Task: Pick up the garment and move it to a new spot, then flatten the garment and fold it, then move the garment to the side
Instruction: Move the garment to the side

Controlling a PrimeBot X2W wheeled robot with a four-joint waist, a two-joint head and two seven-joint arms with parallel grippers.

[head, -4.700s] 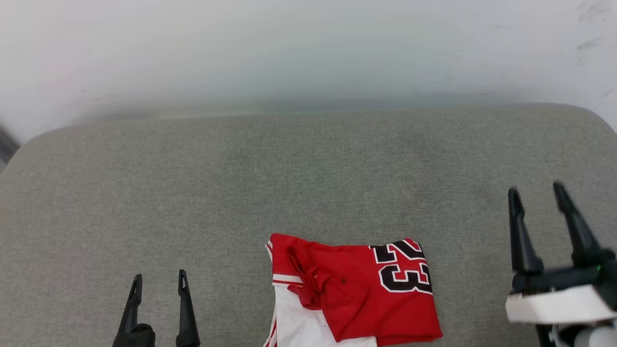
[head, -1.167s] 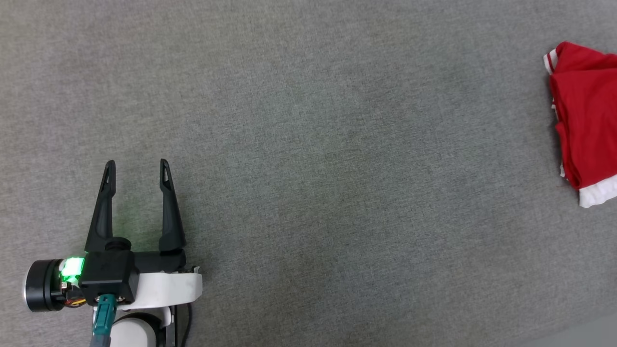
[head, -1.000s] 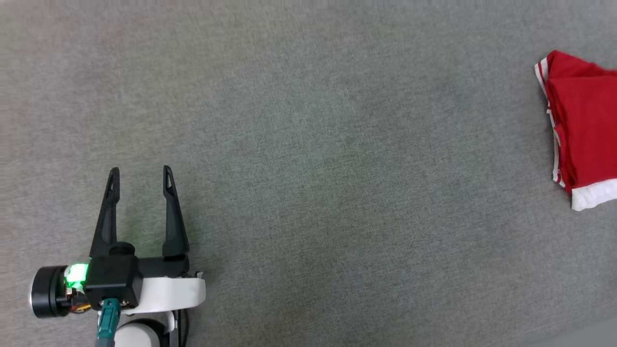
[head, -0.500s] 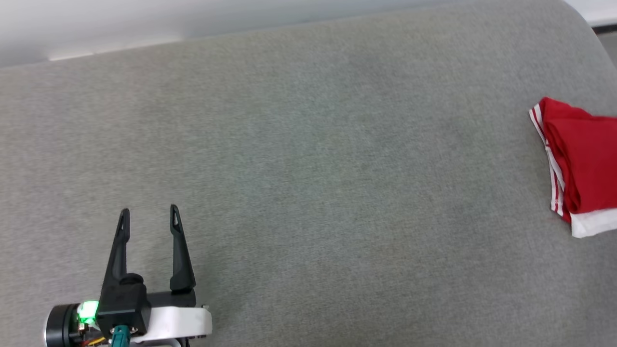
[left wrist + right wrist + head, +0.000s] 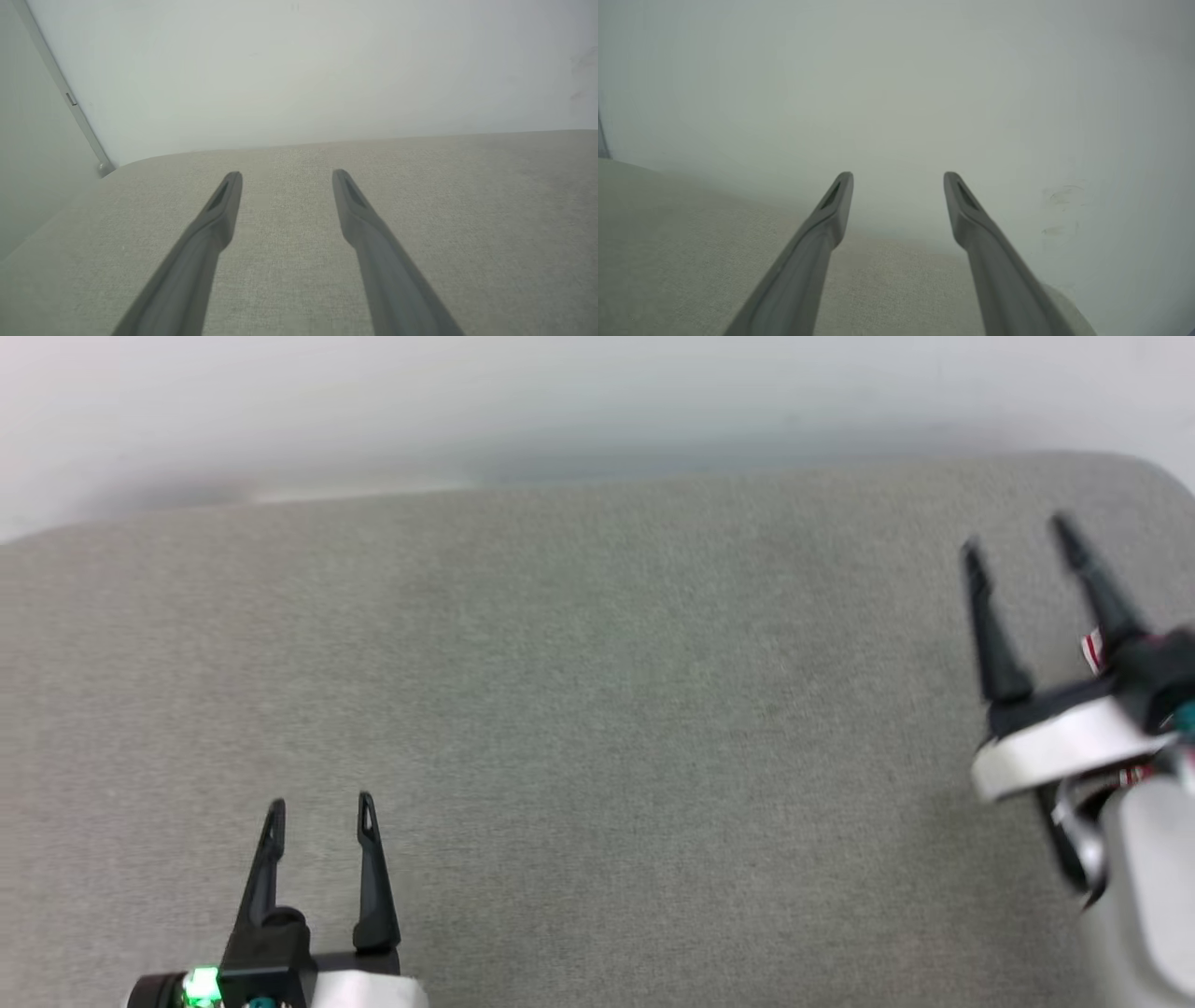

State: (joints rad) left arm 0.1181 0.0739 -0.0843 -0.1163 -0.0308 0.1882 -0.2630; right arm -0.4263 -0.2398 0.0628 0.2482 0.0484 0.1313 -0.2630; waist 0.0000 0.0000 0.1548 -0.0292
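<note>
Down at the lower left, my left gripper point(image 5: 320, 800) hangs spread wide and empty over the grey cushion point(image 5: 597, 709). Right gripper point(image 5: 1016, 534) is spread and empty too, up by the cushion's right end. Slivers of the garment point(image 5: 1090, 650) peek out behind that wrist (red and white bits), so I can't judge the fold. My worry: swinging that arm could snag it or nudge it off the edge. White wall point(image 5: 597, 392) sits close behind.
</note>
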